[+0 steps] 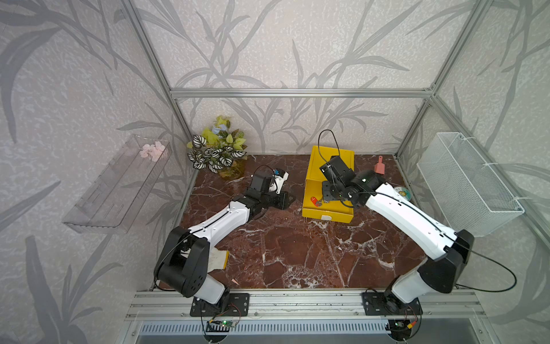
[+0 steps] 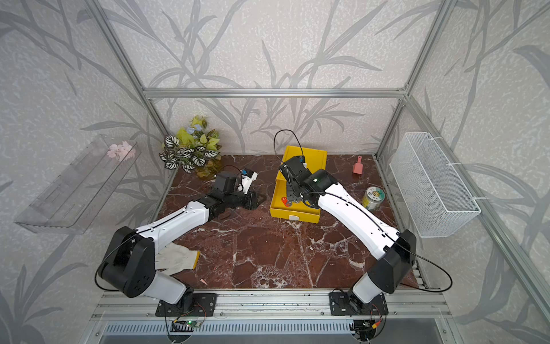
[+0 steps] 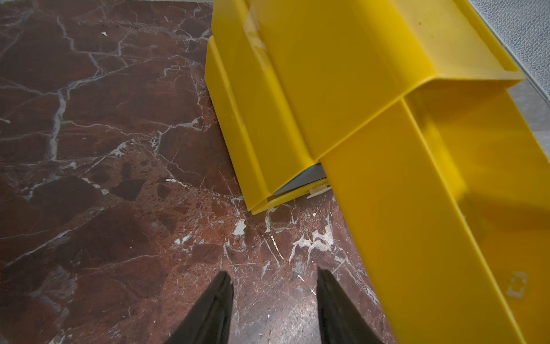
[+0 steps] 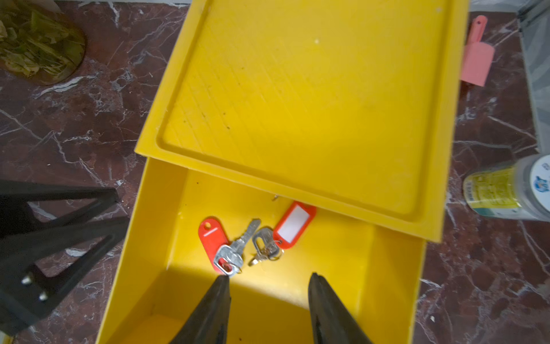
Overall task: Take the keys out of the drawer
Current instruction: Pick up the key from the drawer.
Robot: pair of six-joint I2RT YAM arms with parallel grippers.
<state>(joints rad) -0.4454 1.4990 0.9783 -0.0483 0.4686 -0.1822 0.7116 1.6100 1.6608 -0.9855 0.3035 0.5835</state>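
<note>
Yellow plastic drawer (image 4: 351,268) stands pulled out of its flat yellow casing (image 4: 297,104), and on its floor lie two bunches of silvery metal keys (image 4: 235,253) with red plastic tags, close together. The step in hand looks like the reach for a bunch: the right gripper (image 4: 269,277) hangs over the drawer, pitched downward, jaws partly apart and empty. Next it likely must drop lower and straddle a ring or tag before closing. The left gripper (image 3: 273,272) sits low over the red-brown marble tabletop (image 3: 104,149) beside the casing, jaws partly open, holding nothing.
</note>
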